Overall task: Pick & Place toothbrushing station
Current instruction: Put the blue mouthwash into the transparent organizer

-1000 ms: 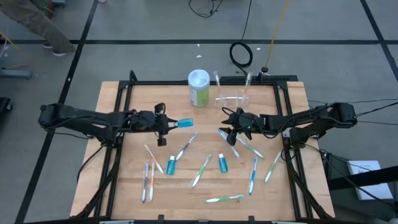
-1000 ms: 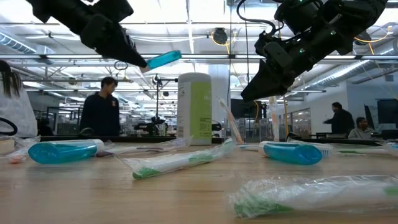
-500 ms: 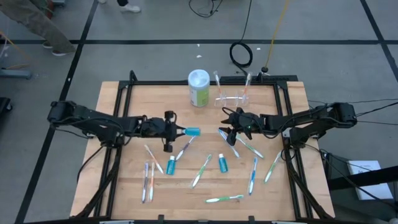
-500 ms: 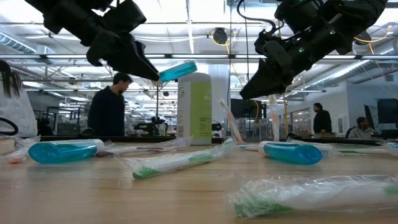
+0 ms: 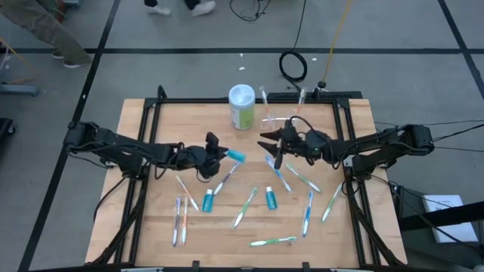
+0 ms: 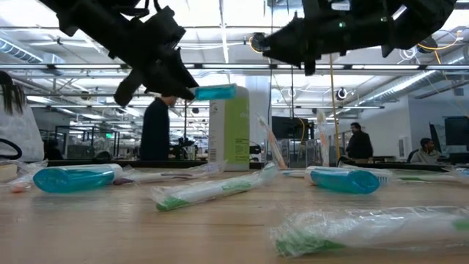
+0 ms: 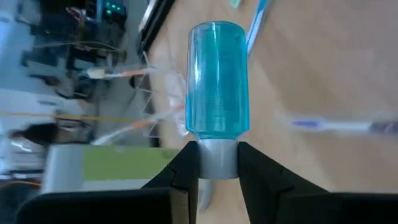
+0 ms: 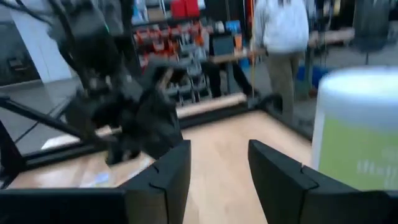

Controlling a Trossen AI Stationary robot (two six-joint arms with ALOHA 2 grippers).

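The clear holder [image 5: 281, 119] stands at the table's far middle with two toothbrushes upright in it; it also shows in the left wrist view [image 7: 163, 118]. My left gripper [image 5: 220, 155] is over the table's middle, left of the holder, and is shut on a small blue bottle [image 5: 237, 156] with a grey cap; the bottle also shows in the low view [image 6: 215, 92]. My right gripper [image 5: 267, 140] is open and empty, held high and about level just near of the holder, its fingers [image 8: 163, 180] pointing toward the left arm. My left gripper pinches the bottle's grey cap [image 7: 217, 159] between its two fingers, one on each side. The fingers come from the table's left, slanting down toward the right. The blue body [image 7: 217, 81] sticks out past the fingertips toward the right, roughly level and clear of the table.
A white-lidded green canister [image 5: 241, 106] stands left of the holder. Several wrapped toothbrushes [image 5: 246, 206] and two more blue bottles [image 5: 208, 200] [image 5: 271, 198] lie on the near half of the table. People move in the room behind.
My left gripper has carried the blue bottle toward the table's right and slightly lower; the bottle has tipped from slanting up to about level. My right gripper has risen and tipped from pointing down to about level, and has shifted toward the far left.
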